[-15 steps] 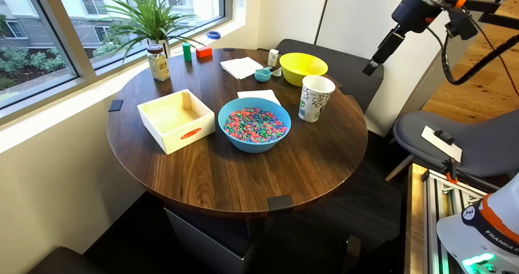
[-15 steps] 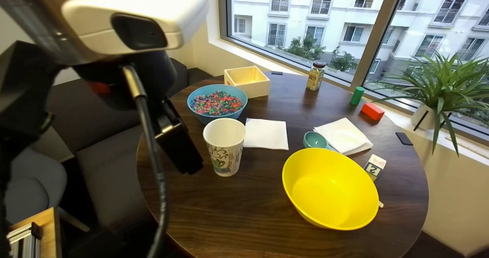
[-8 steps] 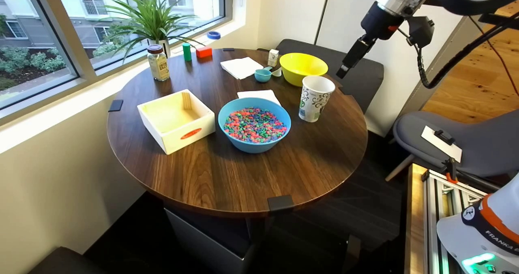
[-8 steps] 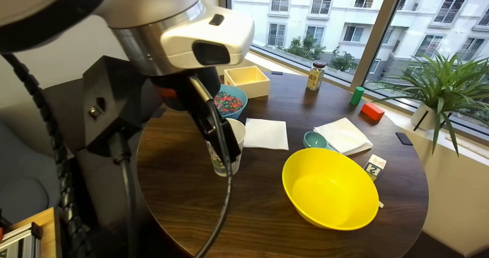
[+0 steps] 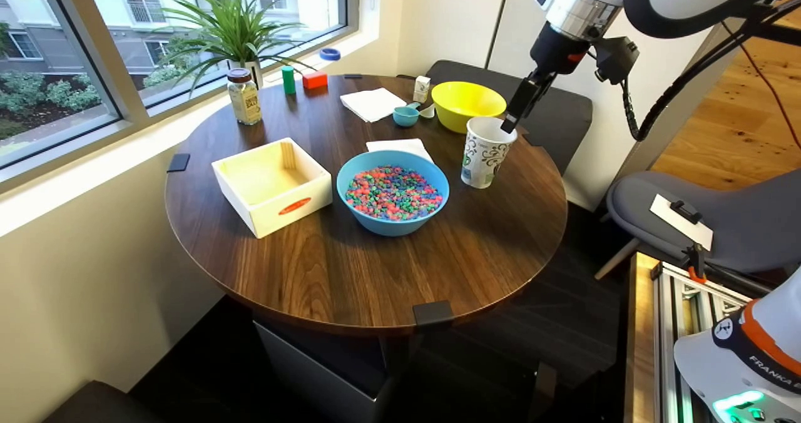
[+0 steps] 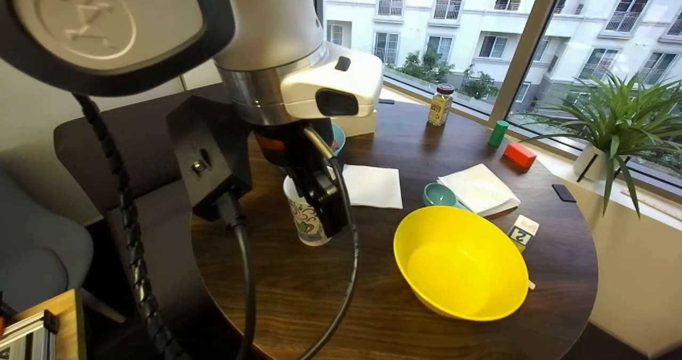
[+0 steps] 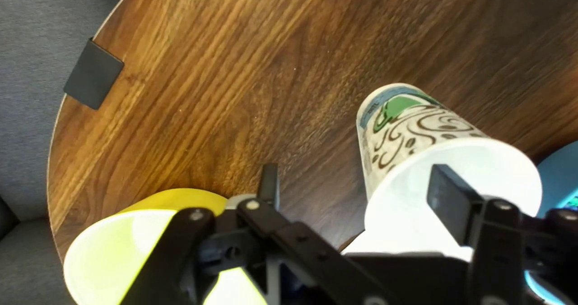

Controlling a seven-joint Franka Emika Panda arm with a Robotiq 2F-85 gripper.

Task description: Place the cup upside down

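Note:
The white paper cup (image 5: 484, 162) with a brown and green swirl print stands upright on the table, mouth up. In the other outside angle its upper part is partly hidden behind the gripper (image 6: 331, 219), though the cup (image 6: 305, 219) still shows below. In the wrist view the open, empty gripper (image 7: 356, 190) has one finger across the mouth of the cup (image 7: 406, 131) and the other finger outside it, over the table. Whether the first finger is inside the cup or above its rim I cannot tell. In an exterior view the gripper (image 5: 510, 124) is at the cup's rim.
A yellow bowl (image 6: 458, 275) stands close to the cup, and a blue bowl (image 5: 391, 226) of coloured bits is on its other side. A wooden box (image 5: 288, 207), white napkins (image 6: 373, 187), a small teal cup (image 6: 438, 196) and a jar (image 5: 244, 101) also stand on the table (image 5: 350, 273).
The arm has moved in over the table and the gripper has come down from beside the table to the cup's rim. The cup and the other objects have not moved.

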